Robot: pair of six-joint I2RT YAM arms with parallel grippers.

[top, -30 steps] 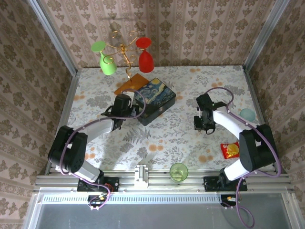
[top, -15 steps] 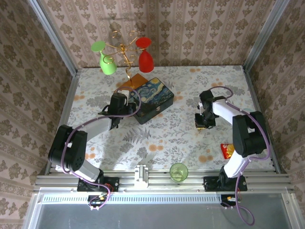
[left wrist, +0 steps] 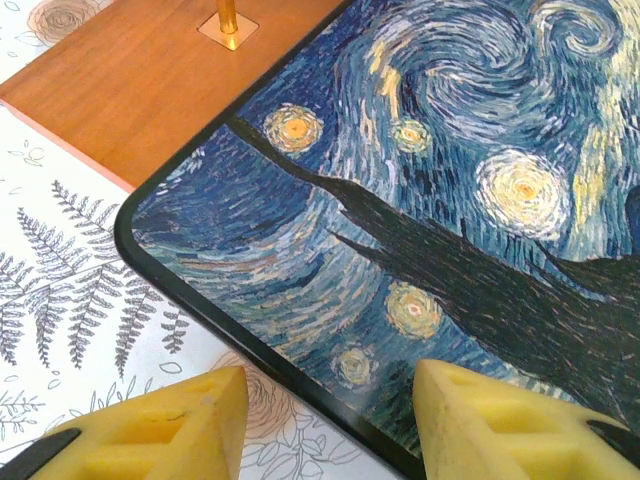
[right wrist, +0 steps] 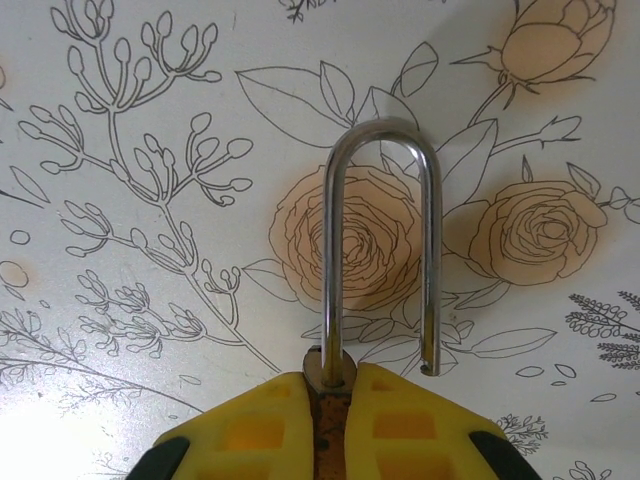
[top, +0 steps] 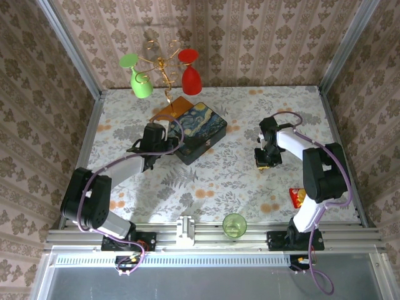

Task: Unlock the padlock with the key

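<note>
From above, the left gripper is noted at the painted box's edge. At its wrist, jaws are found part open, empty. At the right wrist, the padlock is clamped in the right gripper, one shackle leg free.

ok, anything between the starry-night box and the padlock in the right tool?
Bare floral tablecloth, per the top view, from the starry-night box to the right tool shut on the padlock.

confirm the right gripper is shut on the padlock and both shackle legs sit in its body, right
No. The right gripper is shut on the padlock, but only one shackle leg sits in its body; the other ends free outside it, per the right wrist view.
</note>
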